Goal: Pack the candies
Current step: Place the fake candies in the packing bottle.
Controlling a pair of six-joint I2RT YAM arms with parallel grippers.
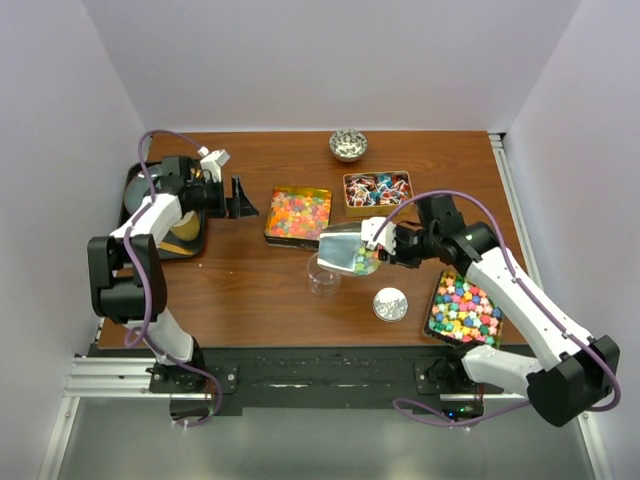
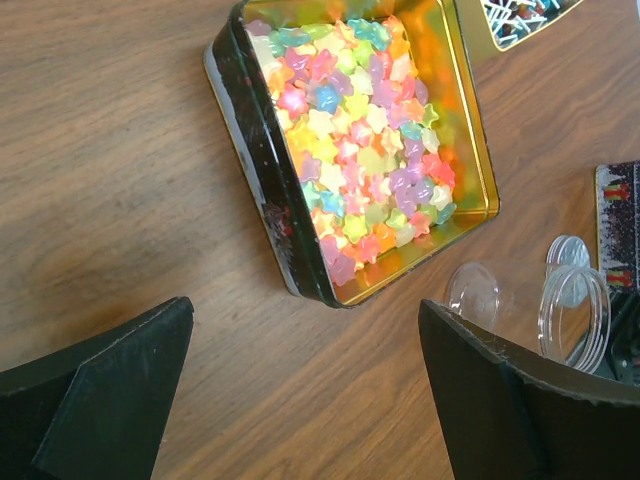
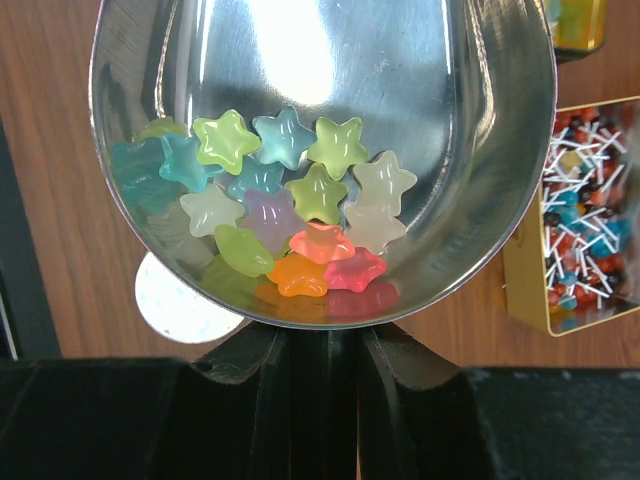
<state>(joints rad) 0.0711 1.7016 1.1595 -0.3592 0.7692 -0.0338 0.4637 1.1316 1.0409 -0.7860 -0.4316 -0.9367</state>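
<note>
Right wrist view shows the right gripper [image 3: 320, 345] clenched on a shiny steel scoop [image 3: 320, 80] of pastel star-shaped gummies [image 3: 285, 195], near a clear plastic cup [image 1: 323, 276] mid-tabletop that looks unfilled; the left gripper [image 1: 241, 199] hangs spread and empty, so packing seems barely begun.

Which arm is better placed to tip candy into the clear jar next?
Right. The right gripper is shut on the metal scoop, which holds star candies and hangs close to the clear jar. The left gripper is open and empty, off by the gold tin.
</note>
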